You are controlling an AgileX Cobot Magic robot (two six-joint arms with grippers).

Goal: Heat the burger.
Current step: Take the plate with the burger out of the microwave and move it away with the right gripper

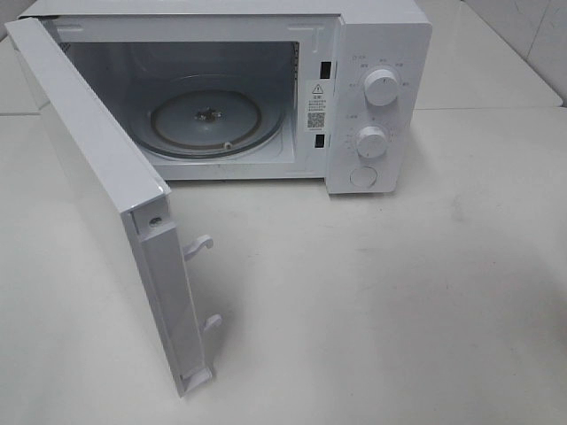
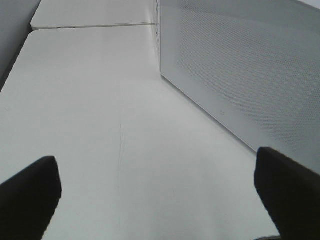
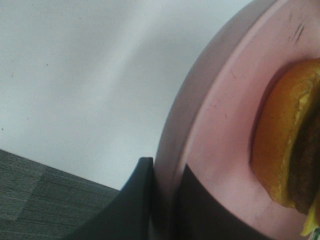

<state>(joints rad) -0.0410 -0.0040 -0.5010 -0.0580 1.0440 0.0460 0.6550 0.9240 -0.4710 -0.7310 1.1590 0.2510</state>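
Two tools: right tool (image 3: 162, 200) clenched on pink plate (image 3: 220, 130) rim, the sound hold, since the tall, soft burger (image 3: 287, 145) could topple if tilted; left tool (image 2: 160, 200) released.

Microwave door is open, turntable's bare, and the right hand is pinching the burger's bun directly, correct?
Not quite. In the right wrist view the right hand is shut on the rim of the pink plate; the burger just sits on it. The microwave door is open, turntable bare.
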